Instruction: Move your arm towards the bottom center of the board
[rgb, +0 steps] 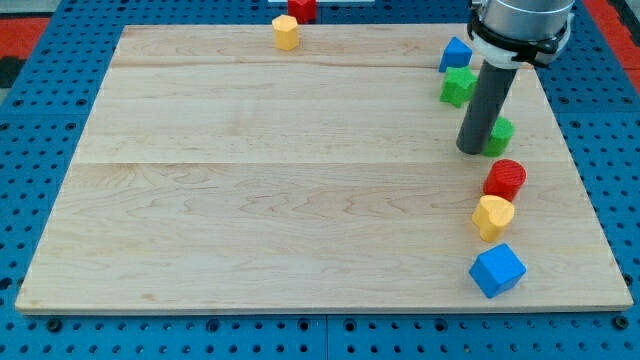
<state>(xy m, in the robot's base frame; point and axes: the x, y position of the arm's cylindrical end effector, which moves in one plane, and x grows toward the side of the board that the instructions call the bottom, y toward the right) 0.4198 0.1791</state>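
My tip (471, 150) rests on the wooden board (300, 190) at the view's right, touching or just left of a green block (499, 133) that the rod partly hides. Above the tip lie a green star-shaped block (458, 86) and a blue block (455, 53). Below the tip, along the right side, lie a red round block (506, 179), a yellow block (493, 216) and a blue cube (497, 270). A yellow hexagonal block (286, 32) and a red block (302, 8) sit at the top edge.
The board lies on a blue perforated table (40, 120). The arm's grey and black body (520, 25) hangs over the board's top right corner.
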